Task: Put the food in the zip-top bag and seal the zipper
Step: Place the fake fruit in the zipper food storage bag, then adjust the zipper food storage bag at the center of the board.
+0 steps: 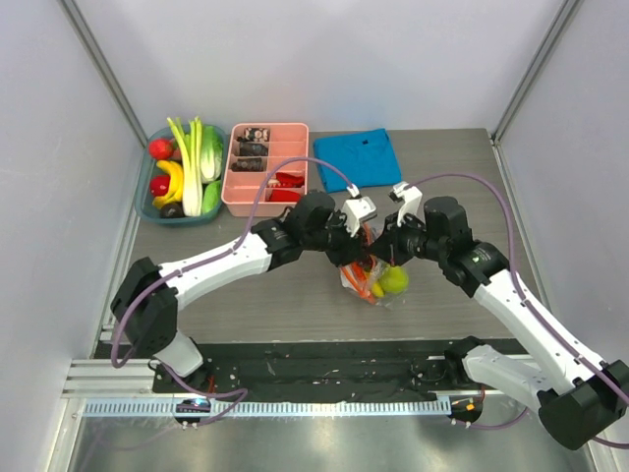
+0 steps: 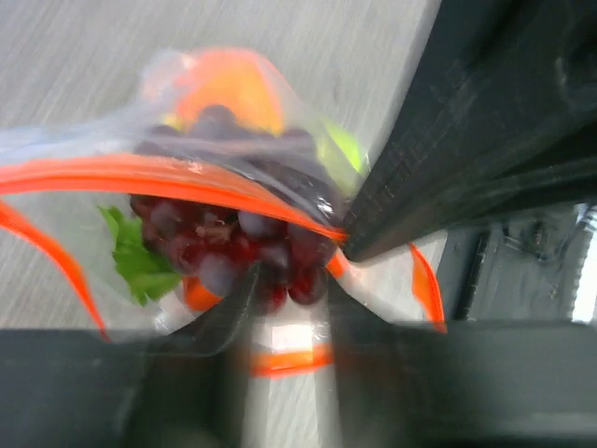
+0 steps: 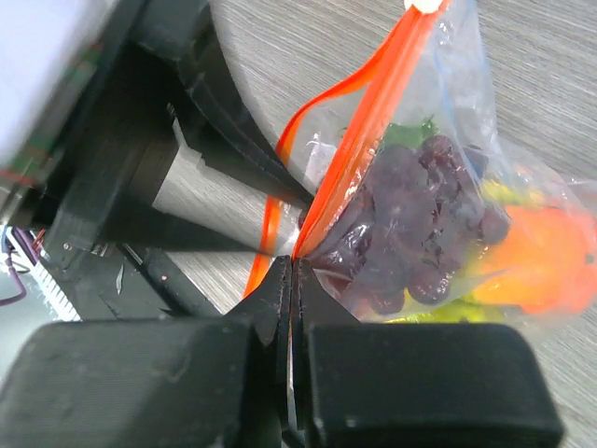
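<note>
Mid-table, a little right of centre: the bag [image 1: 378, 287], gripped at its top edge, with its filled end toward the near side. Bare table [image 1: 246, 305] to left, right and near; along the far edge, close together, a basket [image 1: 182, 222] of loose food [image 1: 187, 172], a pink tray [image 1: 228, 172] and a blue cloth [image 1: 359, 157].

Only from above: that spacing, plus a green pear [image 1: 394, 280] low in the bag. Only from the wrists: the grips. Right gripper [image 3: 291, 280] pressed flat on one end of the zipper [image 3: 359, 140], no gap between the jaws. Left gripper [image 2: 284, 313] blurred in its own view, a strip of bag edge between its fingers [image 2: 187, 373]; clamped or not, impossible to tell.

Zipper long axis slanting away from the right gripper, up to a white slider [image 3: 424, 4] at the other end, with the two lips parted beside the left fingers. Behind the strip: grapes [image 3: 410, 224], a leaf [image 2: 135, 261], an orange piece [image 3: 546, 261].
</note>
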